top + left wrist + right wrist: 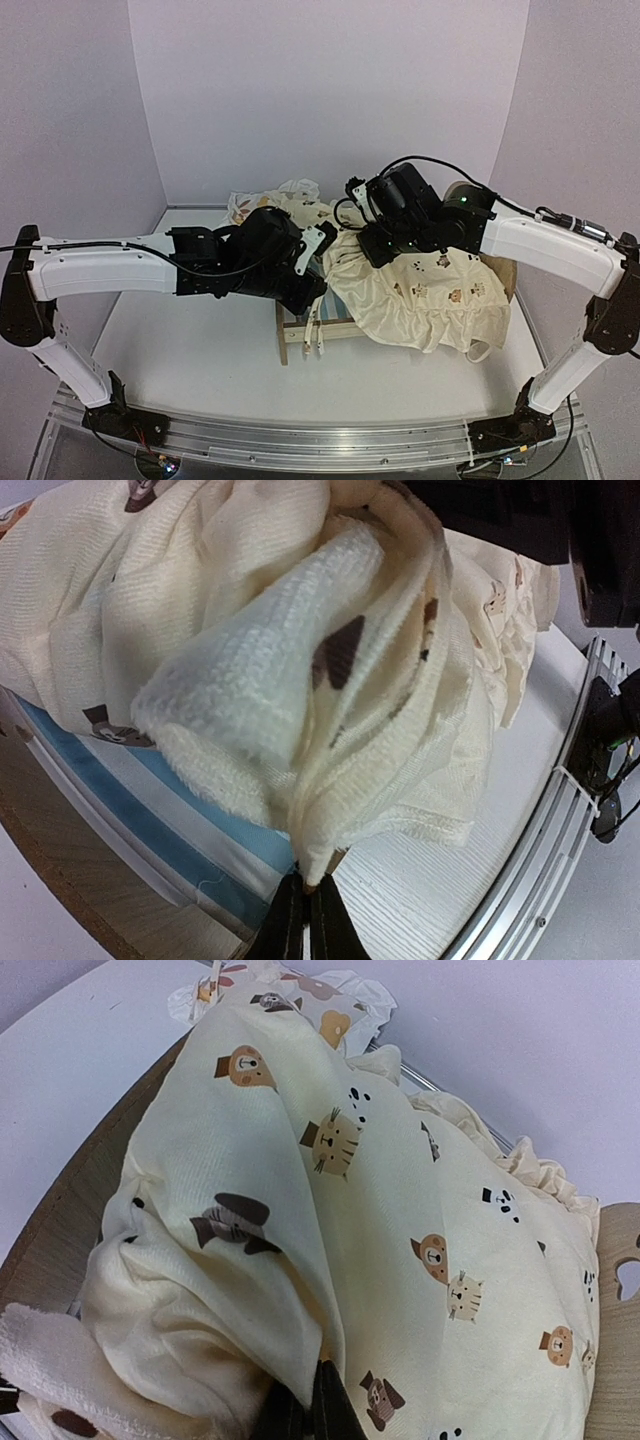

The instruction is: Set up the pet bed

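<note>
Cream cotton quilt (420,295), ruffled edge, printed with small cartoon animal faces in hats (cats, dogs, bears). Print is pictures only.

Pet bed (284,338) sits mid-table, light plywood frame, long axis roughly left-right in the top view. It holds the quilt, which is heaped over most of it and spills past the near right side, with a loop of trim hanging down toward the table (200,360). Near-left corner of the frame is uncovered. Striped base (150,810), blue and white, shows under the lifted cloth in the left wrist view. Rounded end board (620,1280) with part of a cutout shows at the right edge of the right wrist view; the opposite board curves along the left edge under the quilt.

Pillow (262,203), orange and brown print, lies behind the bed's far-left end on the table, outside the frame.

Left gripper (305,915): jaws together, pinching a gathered corner of the quilt, fabric bunched and raised above the striped base. The bed lies right below and to the left of these jaws; contact with the frame can't be told.

Right gripper (305,1405): jaws together, clamped on a fold of the quilt near its fuzzy white underside. The bed lies under the cloth beyond the jaws, its boards to either side.

Both wrists meet over the bed's left half in the top view.
</note>
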Available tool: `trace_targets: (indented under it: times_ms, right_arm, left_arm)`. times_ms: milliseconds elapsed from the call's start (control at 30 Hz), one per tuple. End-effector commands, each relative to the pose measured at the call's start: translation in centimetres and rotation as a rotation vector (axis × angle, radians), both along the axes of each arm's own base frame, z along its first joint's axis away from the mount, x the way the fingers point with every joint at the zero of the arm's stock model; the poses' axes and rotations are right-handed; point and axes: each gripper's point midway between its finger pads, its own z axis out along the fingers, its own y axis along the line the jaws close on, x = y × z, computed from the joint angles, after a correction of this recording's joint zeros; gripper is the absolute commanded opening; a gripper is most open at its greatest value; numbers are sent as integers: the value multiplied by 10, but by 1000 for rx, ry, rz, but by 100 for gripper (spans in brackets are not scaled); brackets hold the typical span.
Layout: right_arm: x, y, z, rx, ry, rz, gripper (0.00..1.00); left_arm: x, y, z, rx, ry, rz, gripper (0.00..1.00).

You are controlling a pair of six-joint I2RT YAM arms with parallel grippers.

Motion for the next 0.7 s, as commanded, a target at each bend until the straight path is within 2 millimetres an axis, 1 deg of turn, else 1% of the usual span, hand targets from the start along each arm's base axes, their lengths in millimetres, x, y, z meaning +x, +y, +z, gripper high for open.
trace_targets:
  times_ms: [0,100,233,433,667]
  right_arm:
    - [7,-2,13,33,-18,-28,5]
    - [7,-1,12,35,-14,-27,5]
    - [7,-1,10,35,-10,-24,7]
    - [7,-1,11,34,-10,-23,9]
    - [6,-1,9,31,-7,-22,9]
  left_arm:
    - [-9,0,28,-65,3,-24,7]
    - [-7,1,21,-44,6,-10,5]
    - [-7,0,18,-42,11,-13,5]
    - [-7,2,25,-60,0,-8,11]
    - [-4,4,25,-56,-12,8,10]
